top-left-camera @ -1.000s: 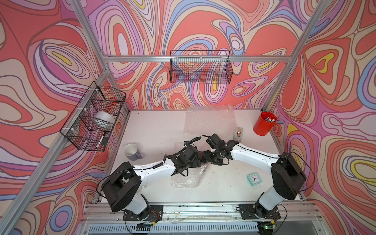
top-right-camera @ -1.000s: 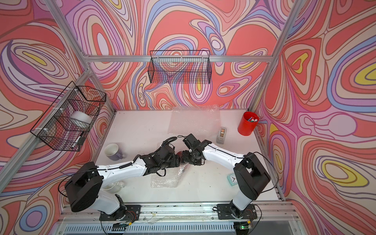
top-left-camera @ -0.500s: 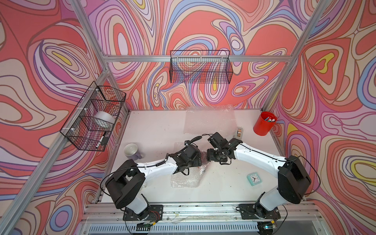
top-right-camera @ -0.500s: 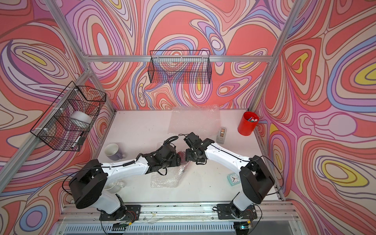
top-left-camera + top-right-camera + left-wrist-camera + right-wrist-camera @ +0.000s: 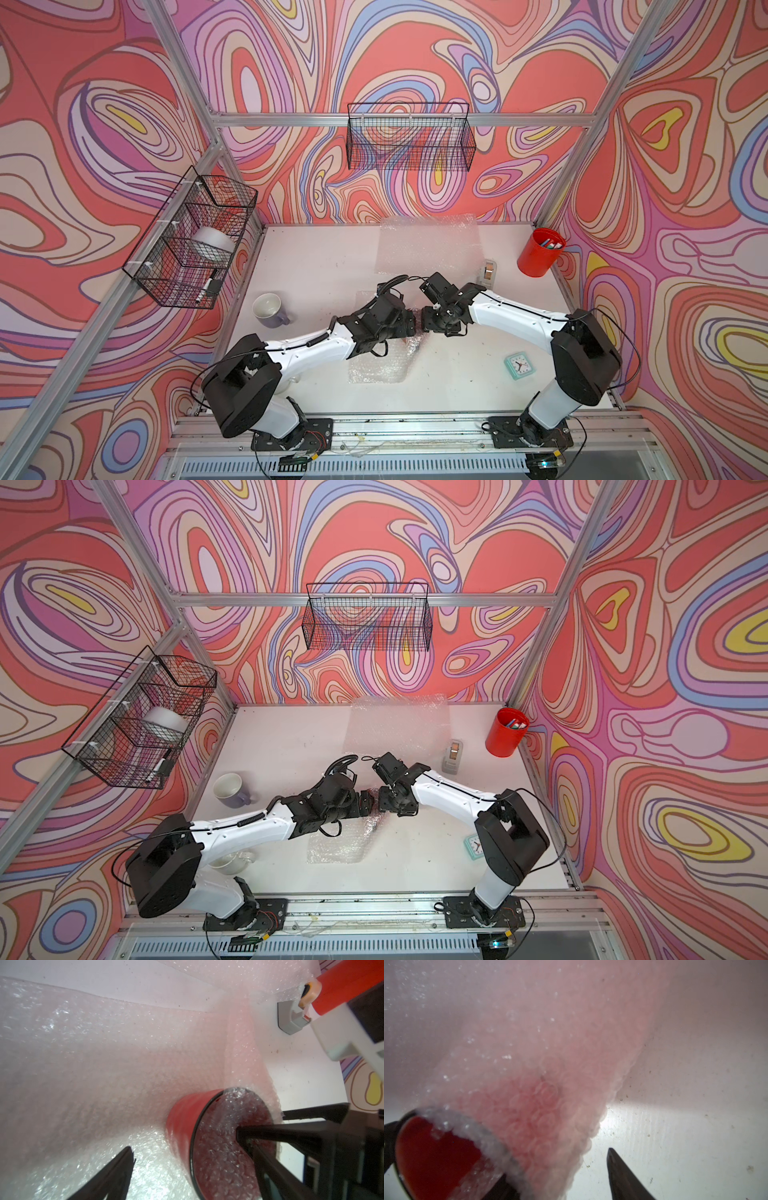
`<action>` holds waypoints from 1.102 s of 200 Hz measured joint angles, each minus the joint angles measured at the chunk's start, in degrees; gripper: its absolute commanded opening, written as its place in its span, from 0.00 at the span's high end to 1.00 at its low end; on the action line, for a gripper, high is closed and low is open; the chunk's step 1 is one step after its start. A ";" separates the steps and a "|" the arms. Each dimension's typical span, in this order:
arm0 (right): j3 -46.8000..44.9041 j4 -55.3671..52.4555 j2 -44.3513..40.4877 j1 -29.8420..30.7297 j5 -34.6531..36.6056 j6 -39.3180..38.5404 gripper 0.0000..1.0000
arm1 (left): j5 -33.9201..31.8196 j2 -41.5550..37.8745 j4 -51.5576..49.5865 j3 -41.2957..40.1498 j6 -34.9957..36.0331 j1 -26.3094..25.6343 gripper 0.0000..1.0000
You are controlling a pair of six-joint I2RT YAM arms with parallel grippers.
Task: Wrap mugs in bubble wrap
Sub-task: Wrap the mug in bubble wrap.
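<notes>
Bubble wrap (image 5: 376, 368) flat on surface (image 5: 316, 266) up front, its right side pulled over red mug (image 5: 182, 1118) lying on side mid-surface, flap stuffed in mouth. Risk imo: nothing clamped, so springy flap pops out or mug rolls off. Left gripper (image 5: 409, 322) wide open, straddling mug wall, holding nothing. Right gripper (image 5: 428, 324) half open round wrapped rim, not pinching. Spare sheet (image 5: 428, 245) at back.

A lab test cell: aluminium frame (image 5: 291, 120), swirl-patterned walls (image 5: 415, 50).
</notes>
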 measured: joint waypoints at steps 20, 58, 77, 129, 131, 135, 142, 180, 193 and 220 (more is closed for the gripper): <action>0.00 0.37 0.00 0.00 -0.48 0.04 0.40 | 0.72 1.14 0.66 0.00 -0.02 0.00 0.09; -1.66 2.84 -2.73 0.00 -2.01 -0.20 0.33 | 0.85 5.51 0.59 0.00 -0.92 0.00 0.10; -3.08 4.13 -7.13 -0.98 -2.32 -1.07 0.29 | 0.83 6.10 0.59 0.00 -1.29 0.00 0.10; -0.02 5.92 -9.94 -15.76 -6.32 -6.82 0.10 | 0.81 6.34 0.20 0.52 -1.46 0.02 0.10; 0.68 5.66 -9.27 -16.13 -6.34 -7.50 0.10 | 0.81 6.34 0.15 0.57 -1.46 0.02 0.10; 1.68 5.40 -8.28 -16.50 -6.45 -8.02 0.08 | 0.81 6.34 0.09 0.61 -1.46 0.02 0.10; 4.00 4.90 -5.99 -17.00 -6.64 -9.51 0.06 | 0.81 6.34 -0.02 0.72 -1.44 0.02 0.10; 15.32 1.36 5.27 -18.08 -6.71 -14.40 0.05 | 0.79 6.43 -0.74 1.16 -1.44 0.02 0.10; 19.87 -0.72 9.29 -18.36 -5.77 -15.37 0.06 | 0.79 6.69 -1.09 1.64 -1.44 0.02 0.10; 29.40 -5.38 18.18 -18.56 -3.32 -16.94 0.06 | 0.81 7.39 -1.64 2.62 -1.36 0.02 0.10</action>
